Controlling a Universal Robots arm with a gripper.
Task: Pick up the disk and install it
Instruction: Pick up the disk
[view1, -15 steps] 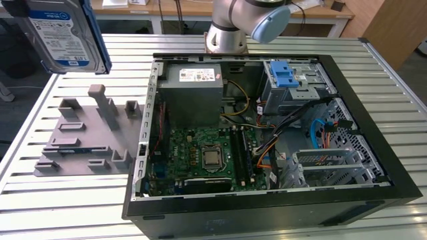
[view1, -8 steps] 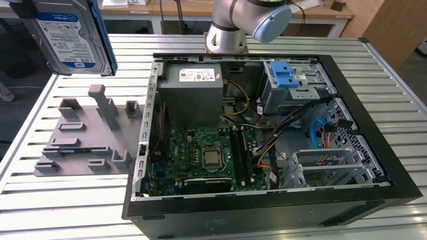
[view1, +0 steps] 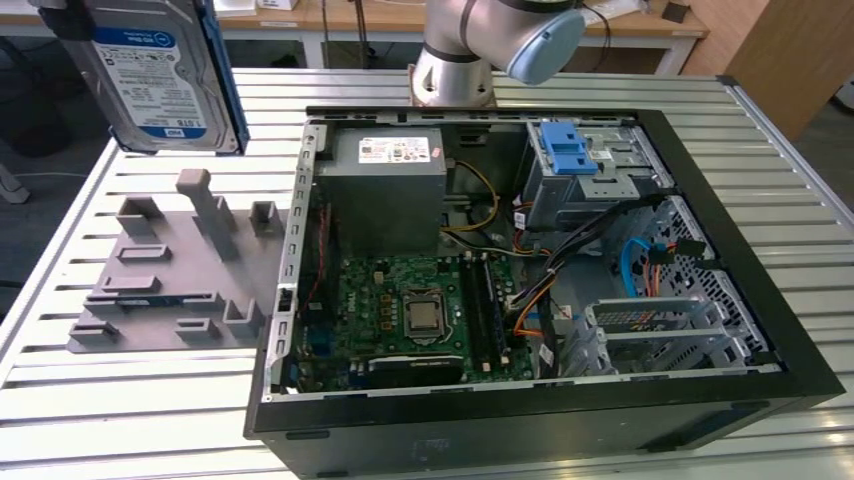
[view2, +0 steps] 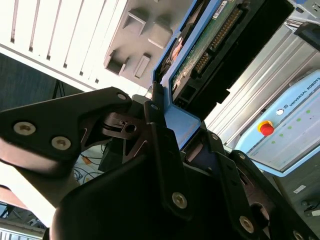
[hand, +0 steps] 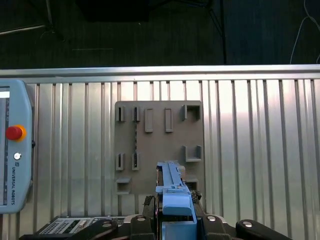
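The disk (view1: 154, 80), a silver drive with a white-and-blue label in a blue carrier, hangs upright in the air above the table's far corner, at the exterior view's left. It is above and behind the grey fixture plate (view1: 174, 270). My gripper (view2: 180, 125) is shut on the blue carrier's end, with one black finger (view2: 152, 117) pressed against its side. The disk's green circuit board (view2: 200, 55) faces the second wrist view. In the first wrist view the gripper (hand: 174, 212) holds the disk (hand: 172, 190) edge-on over the fixture plate (hand: 160, 145).
An open computer case (view1: 534, 260) lies on the slatted table (view1: 134, 400), with a grey power supply box (view1: 380, 190), a motherboard (view1: 400, 310) and a grey drive cage with a blue latch (view1: 574, 150). The arm's base (view1: 454, 70) stands behind it. A teach pendant (hand: 15, 145) lies on the table.
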